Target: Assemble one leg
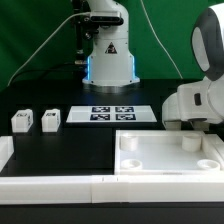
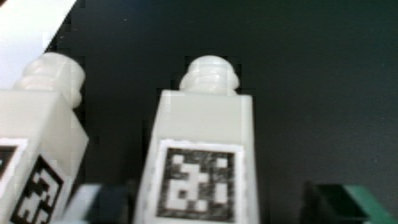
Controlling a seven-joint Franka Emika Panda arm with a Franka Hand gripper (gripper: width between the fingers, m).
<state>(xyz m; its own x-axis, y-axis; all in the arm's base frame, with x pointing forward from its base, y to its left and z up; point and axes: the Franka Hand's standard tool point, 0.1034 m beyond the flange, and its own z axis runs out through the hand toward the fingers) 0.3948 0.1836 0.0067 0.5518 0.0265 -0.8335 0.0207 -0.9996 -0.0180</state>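
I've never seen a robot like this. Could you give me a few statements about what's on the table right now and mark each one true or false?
1. Two legs sit on the black table, on the exterior view's left of the marker board. True.
2. The gripper is clamped shut on a leg. False: in the wrist view its fingertips stand apart on either side of the leg, with a gap.
3. The white tabletop lies on the exterior view's right. True.
4. A leg rests on the marker board. False: it carries only printed tags.
5. The leg between the fingertips bears a black-and-white marker. True.
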